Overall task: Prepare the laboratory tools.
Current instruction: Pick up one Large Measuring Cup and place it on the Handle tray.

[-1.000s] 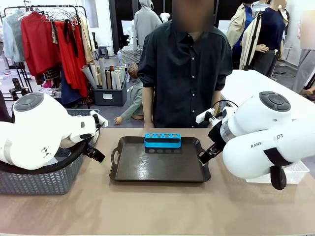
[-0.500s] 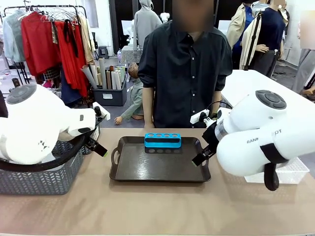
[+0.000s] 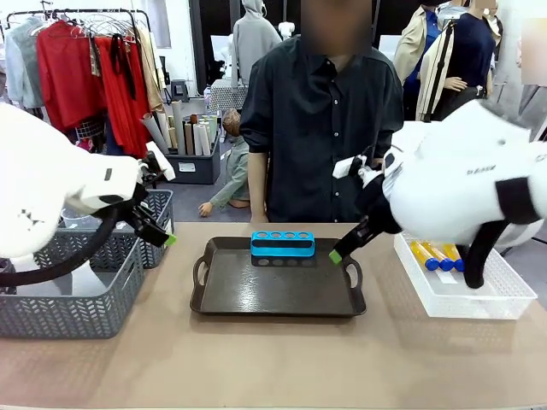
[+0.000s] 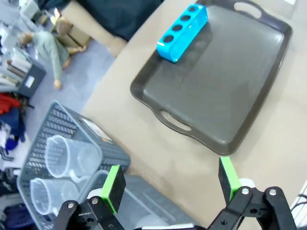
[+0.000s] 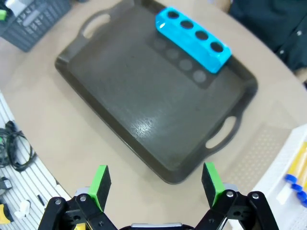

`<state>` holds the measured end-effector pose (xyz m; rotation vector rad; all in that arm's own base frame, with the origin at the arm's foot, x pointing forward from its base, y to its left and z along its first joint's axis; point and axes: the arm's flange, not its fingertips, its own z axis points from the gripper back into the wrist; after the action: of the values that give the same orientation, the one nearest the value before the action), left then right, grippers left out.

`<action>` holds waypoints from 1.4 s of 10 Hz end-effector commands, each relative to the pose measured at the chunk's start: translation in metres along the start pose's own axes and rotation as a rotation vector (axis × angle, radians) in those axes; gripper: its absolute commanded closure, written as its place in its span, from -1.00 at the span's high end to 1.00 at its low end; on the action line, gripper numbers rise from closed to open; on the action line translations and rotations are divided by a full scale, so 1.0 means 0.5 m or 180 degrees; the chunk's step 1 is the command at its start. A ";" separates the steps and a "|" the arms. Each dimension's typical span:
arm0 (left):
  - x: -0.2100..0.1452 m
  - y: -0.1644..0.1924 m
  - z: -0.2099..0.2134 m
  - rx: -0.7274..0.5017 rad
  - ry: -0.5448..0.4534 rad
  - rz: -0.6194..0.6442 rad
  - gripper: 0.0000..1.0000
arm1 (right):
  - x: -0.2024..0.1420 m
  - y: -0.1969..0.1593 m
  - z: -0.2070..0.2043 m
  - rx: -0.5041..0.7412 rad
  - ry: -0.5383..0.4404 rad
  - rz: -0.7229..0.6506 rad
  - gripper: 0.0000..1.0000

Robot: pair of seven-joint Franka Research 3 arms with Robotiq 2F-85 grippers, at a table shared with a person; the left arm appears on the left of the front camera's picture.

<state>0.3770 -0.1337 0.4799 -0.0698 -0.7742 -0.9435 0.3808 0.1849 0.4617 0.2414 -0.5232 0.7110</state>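
The blue four-hole rack (image 3: 282,243) stands with its holes bare at the far side of a dark tray (image 3: 256,299); it shows too in the wrist views (image 4: 182,32) (image 5: 195,38). Blue-capped tubes of yellow liquid (image 3: 436,254) (image 5: 295,172) lie in the white lattice tray (image 3: 461,299). Two clear beakers (image 4: 62,153) stand in a grey basket (image 4: 103,139). My left gripper (image 3: 162,235) (image 4: 170,182) hangs open above the table between basket and tray. My right gripper (image 3: 342,249) (image 5: 156,182) is open above the tray's right handle. Conical flasks show in the near grey basket.
Two grey mesh baskets (image 3: 77,299) sit at the table's left side, and one shows at the right wrist view's corner (image 5: 33,19). A person in a dark shirt (image 3: 320,120) stands behind the tray. Bare tabletop (image 3: 273,359) stretches along the near edge.
Both arms have risen. The right arm has lifted off the white lattice tray, uncovering the tubes. The left arm has lifted off the baskets. Rack and tray have not moved.
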 end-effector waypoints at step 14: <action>-0.006 0.036 0.072 -0.0464 -0.0124 -0.0073 1.00 | 0.040 -0.075 0.133 -0.0075 -0.0225 0.0110 1.00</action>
<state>0.3687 -0.1039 0.5043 -0.1163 -0.8011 -1.0300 0.3941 0.1422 0.5272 0.2353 -0.6044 0.7304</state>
